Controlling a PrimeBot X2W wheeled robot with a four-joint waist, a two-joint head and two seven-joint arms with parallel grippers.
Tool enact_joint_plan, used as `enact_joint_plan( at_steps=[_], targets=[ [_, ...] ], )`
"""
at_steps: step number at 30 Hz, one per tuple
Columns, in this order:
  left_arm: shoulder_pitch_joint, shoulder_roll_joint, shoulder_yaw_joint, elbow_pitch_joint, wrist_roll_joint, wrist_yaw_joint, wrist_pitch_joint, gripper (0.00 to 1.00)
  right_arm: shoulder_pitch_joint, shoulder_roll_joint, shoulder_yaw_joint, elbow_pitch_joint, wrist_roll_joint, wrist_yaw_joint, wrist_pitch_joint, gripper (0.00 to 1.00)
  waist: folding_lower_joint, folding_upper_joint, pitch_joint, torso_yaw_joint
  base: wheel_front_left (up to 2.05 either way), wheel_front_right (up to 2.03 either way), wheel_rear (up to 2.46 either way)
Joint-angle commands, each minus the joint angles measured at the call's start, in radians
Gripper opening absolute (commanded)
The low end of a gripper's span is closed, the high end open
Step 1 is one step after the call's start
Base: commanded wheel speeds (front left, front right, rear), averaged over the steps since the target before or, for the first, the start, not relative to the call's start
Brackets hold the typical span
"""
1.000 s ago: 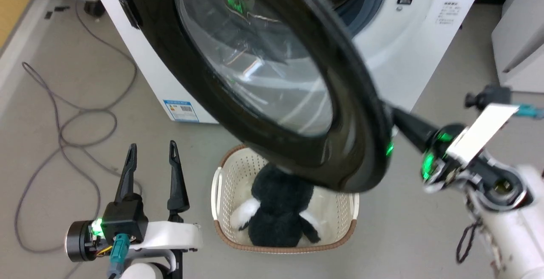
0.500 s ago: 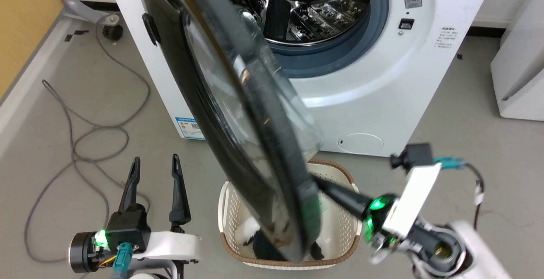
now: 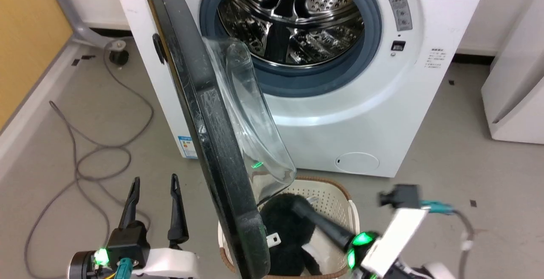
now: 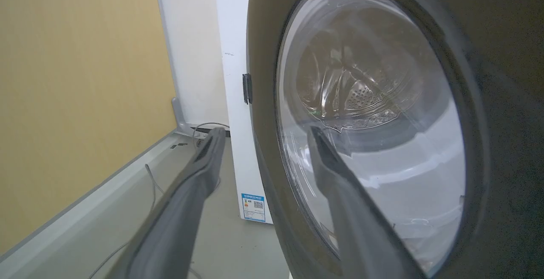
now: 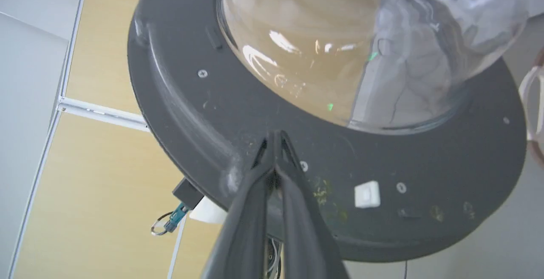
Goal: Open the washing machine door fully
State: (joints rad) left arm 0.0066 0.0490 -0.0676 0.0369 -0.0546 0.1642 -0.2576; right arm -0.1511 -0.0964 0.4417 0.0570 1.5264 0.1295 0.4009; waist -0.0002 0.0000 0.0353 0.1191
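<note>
The washing machine (image 3: pixel 365 113) is a white front-loader with its steel drum (image 3: pixel 293 24) exposed. The washing machine door (image 3: pixel 208 130) stands swung out to the left, edge-on to the head view, its clear glass bowl (image 3: pixel 250 126) bulging toward the drum. My right gripper (image 3: pixel 298 203) is shut with nothing between its fingers. In the right wrist view its tips (image 5: pixel 274 138) are a short way off the door's dark inner rim (image 5: pixel 178 113), below the glass. My left gripper (image 3: pixel 155 182) is open at the lower left, apart from the door. From the left wrist, the left gripper (image 4: pixel 265 132) faces the door's outer face (image 4: pixel 369 113).
A cream laundry basket (image 3: pixel 340 196) holding a black-and-white plush toy (image 3: pixel 284 232) sits on the floor under the door's lower edge. Grey cables (image 3: pixel 85 156) loop across the floor at left. A yellow wall panel (image 3: pixel 25 37) stands at left, a white appliance (image 3: pixel 514 92) at right.
The door has swung from facing the camera to edge-on, further out to the left. My shut right gripper has followed it leftward. The head camera has shifted too.
</note>
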Motion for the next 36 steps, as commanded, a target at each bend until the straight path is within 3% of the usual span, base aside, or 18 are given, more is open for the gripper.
enact_joint_plan(
  at_steps=[1, 7, 13, 15, 21, 25, 31, 36],
  targets=[
    [0.014, 0.001, 0.006, 0.0, 0.005, -0.001, -0.004, 1.0, 0.009, 0.002, -0.015, -0.014, -0.03, 0.001, -0.043, 0.0, 0.0002, 0.0, -0.005, -0.006, 0.0, 0.0, 0.0],
    [0.025, 0.001, 0.017, -0.005, 0.006, -0.006, -0.004, 1.0, 0.0, -0.025, -0.046, -0.068, -0.203, 0.001, -0.329, 0.0, 0.0002, 0.0, -0.018, -0.027, 0.0, 0.0, 0.0],
    [0.032, 0.001, 0.024, -0.006, 0.007, -0.007, -0.004, 1.0, -0.029, -0.126, -0.051, -0.067, -0.483, 0.001, -0.638, 0.0, 0.0002, 0.0, -0.028, -0.044, 0.0, 0.0, 0.0],
    [0.035, 0.001, 0.027, -0.007, 0.007, -0.007, -0.004, 1.0, -0.032, -0.135, -0.089, -0.056, -0.604, 0.001, -0.659, 0.0, 0.0002, 0.0, -0.031, -0.05, 0.0, 0.0, 0.0],
    [0.042, 0.001, 0.036, -0.014, 0.007, -0.007, -0.004, 1.0, 0.012, -0.057, -0.332, -0.16, -1.047, 0.001, -0.662, 0.0, 0.0002, 0.0, -0.034, -0.064, 0.0, 0.0, 0.0],
    [0.044, 0.001, 0.042, -0.017, 0.007, -0.009, -0.004, 1.0, 0.059, -0.038, -0.404, -0.203, -1.328, 0.001, -0.662, 0.0, 0.0002, 0.0, -0.033, -0.071, 0.0, 0.0, 0.0],
    [0.046, 0.001, 0.044, -0.015, 0.007, -0.011, -0.004, 1.0, 0.131, 0.007, -0.454, -0.178, -1.436, 0.001, -0.662, 0.0, 0.0002, 0.0, -0.034, -0.076, 0.0, 0.0, 0.0],
    [0.045, 0.001, 0.043, -0.014, 0.008, -0.013, -0.004, 1.0, 0.187, 0.033, -0.471, -0.134, -1.457, 0.001, -0.663, 0.0, 0.0002, 0.0, -0.035, -0.075, 0.0, 0.0, 0.0]
  ],
)
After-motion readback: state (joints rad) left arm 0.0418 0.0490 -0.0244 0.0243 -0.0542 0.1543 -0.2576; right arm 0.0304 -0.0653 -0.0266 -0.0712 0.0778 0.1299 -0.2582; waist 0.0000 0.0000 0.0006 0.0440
